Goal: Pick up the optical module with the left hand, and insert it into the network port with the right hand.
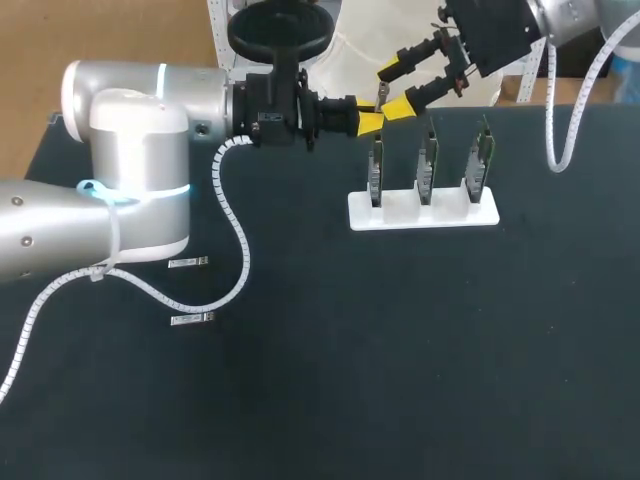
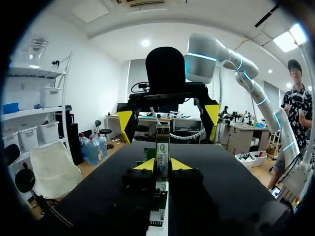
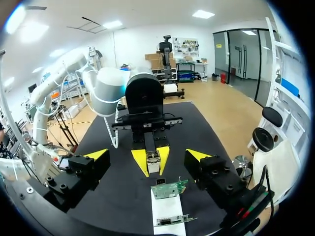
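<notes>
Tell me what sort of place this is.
Probably a robotics lab test bench: a black table, a white holder with three upright network cards, and the left pincer shut on an optical module.

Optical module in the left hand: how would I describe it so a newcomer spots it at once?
Find the white stand holding three upright green boards at the table's far side. By its leftmost board, the left hand is shut on a small silver optical module. Unlike the two spare modules lying flat on the black table, it stands upright between yellow tips.
</notes>
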You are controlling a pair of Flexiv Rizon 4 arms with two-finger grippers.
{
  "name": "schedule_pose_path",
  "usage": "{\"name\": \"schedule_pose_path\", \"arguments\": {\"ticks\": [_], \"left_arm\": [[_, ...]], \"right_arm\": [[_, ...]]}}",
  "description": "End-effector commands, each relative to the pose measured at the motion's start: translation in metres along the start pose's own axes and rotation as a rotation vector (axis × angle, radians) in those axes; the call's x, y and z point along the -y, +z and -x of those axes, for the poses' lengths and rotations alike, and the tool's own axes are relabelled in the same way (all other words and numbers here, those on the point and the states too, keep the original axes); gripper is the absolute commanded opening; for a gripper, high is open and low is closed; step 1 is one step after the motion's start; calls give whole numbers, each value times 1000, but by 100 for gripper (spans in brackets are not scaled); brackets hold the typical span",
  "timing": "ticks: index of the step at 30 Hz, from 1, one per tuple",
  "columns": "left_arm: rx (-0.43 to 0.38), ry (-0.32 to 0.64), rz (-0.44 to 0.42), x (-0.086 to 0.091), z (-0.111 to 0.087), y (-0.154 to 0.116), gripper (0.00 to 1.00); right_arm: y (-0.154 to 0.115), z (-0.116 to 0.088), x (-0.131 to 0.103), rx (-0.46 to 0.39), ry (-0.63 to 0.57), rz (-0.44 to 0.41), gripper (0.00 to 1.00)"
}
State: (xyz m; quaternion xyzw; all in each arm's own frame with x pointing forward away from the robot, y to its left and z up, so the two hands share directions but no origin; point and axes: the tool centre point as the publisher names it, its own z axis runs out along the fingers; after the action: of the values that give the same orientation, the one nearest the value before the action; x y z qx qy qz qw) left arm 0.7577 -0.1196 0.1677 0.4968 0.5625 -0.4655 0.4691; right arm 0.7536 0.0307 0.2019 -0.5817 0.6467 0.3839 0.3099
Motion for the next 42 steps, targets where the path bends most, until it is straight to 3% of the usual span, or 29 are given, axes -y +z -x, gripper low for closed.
{"name": "schedule_pose_path", "arguments": {"ticks": [1, 22, 23, 24, 25, 42], "left_arm": [[3, 2, 9, 3, 0, 0, 0], [3, 2, 9, 3, 0, 0, 0], [3, 2, 9, 3, 0, 0, 0], [3, 2, 9, 3, 0, 0, 0], [3, 2, 9, 3, 0, 0, 0], [3, 2, 9, 3, 0, 0, 0]], "right_arm": [[1, 1, -5, -2, -4, -70, 100], [0, 1, 5, -22, -9, -7, 100], [0, 1, 5, -19, -9, -6, 56], [0, 2, 6, -18, -9, -11, 20], [-1, 2, 6, -17, -9, -11, 0], [2, 3, 6, -29, -13, 9, 0]]}}
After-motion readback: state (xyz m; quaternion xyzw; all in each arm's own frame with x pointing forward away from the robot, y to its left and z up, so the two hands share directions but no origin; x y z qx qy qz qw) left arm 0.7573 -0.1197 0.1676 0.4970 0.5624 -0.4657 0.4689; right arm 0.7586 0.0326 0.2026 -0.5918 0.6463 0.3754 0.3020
